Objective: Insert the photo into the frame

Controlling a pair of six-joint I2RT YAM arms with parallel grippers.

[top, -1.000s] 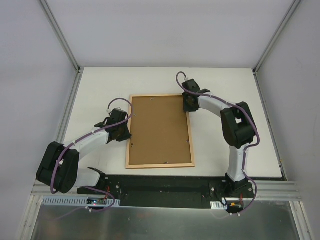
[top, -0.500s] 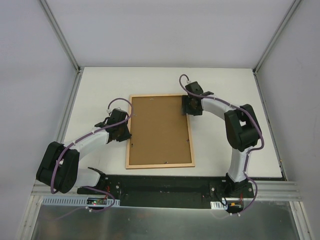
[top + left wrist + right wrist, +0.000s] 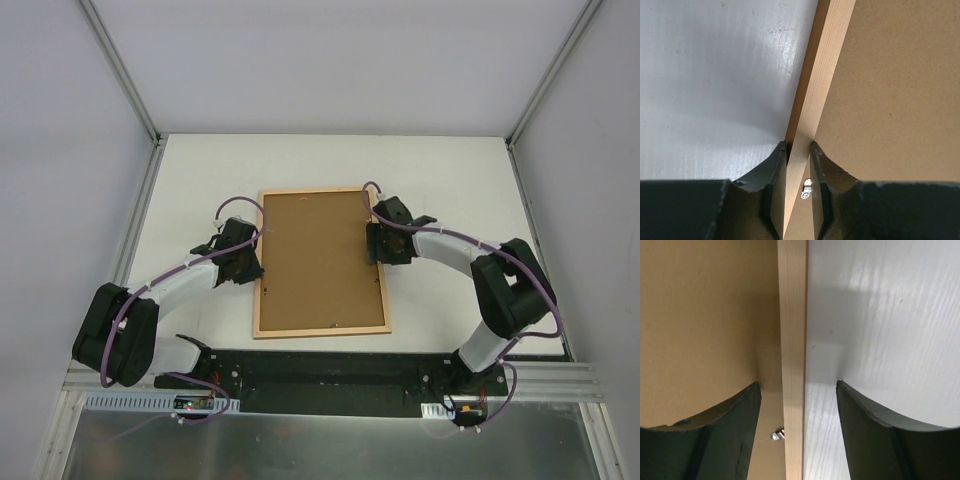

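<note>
Fibreboard back up: frame (image 3: 320, 262) lies face down at centre of table (image 3: 450, 170), photo not visible.
Left gripper (image 3: 799, 150) pinches the frame's left wooden border, likely to steady it; right gripper (image 3: 797, 390) straddles the right border with jaws spread, touching nothing, probably repositioning for the clip (image 3: 778, 435).

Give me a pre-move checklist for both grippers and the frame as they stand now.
1. Left gripper clamped on the frame's left wooden border: ok, fingers sit tight on both sides.
2. Right gripper open and straddling the right border: ok, clear gaps on both sides.
3. Frame lying flat, back side up on the table: ok.
4. Metal tabs holding the back closed: cannot tell.
5. Photo inside the frame: cannot tell, it is not visible anywhere.
</note>
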